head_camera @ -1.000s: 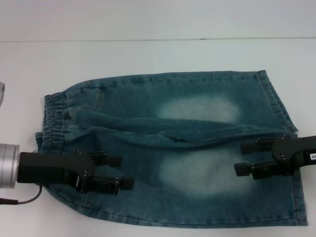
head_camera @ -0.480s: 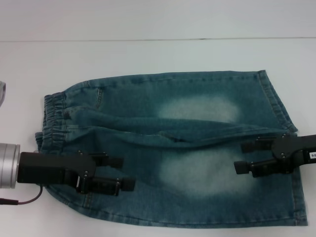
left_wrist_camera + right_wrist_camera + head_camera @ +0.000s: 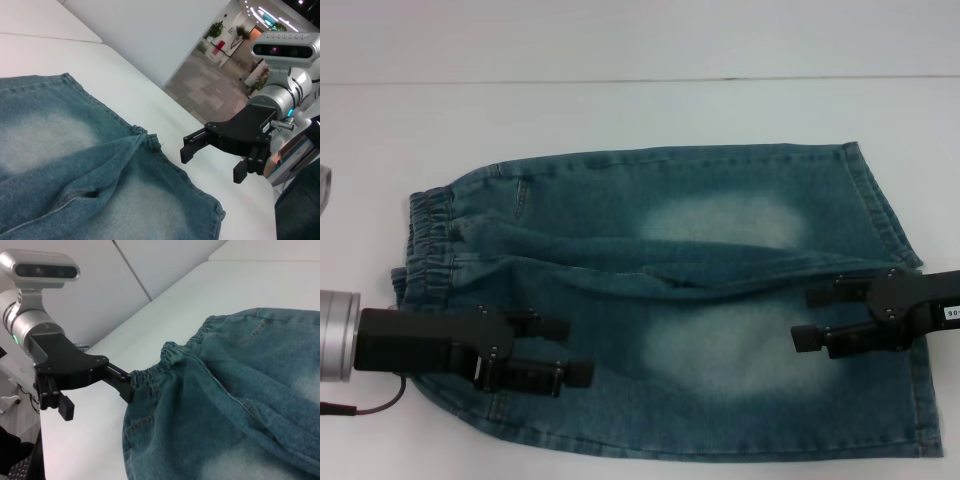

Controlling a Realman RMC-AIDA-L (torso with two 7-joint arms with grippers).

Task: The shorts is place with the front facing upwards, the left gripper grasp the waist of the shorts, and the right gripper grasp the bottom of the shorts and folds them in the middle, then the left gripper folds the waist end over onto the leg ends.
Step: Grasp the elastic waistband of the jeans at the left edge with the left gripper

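Lying flat on a plain white table, the shorts spread across its near half, with the waist toward the robot's left and the bottom of the shorts toward its right. A long crease runs lengthwise between two pale faded patches.

In the head view the left gripper appears over the near part of the denim just inside the waist, its two fingers apart and holding nothing. The right gripper appears over the denim near the leg hems, fingers likewise spread and empty.

Behind the table a pale grey wall rises close by. The left wrist view looks past the table edge into an open hall with ceiling lights and potted plants.
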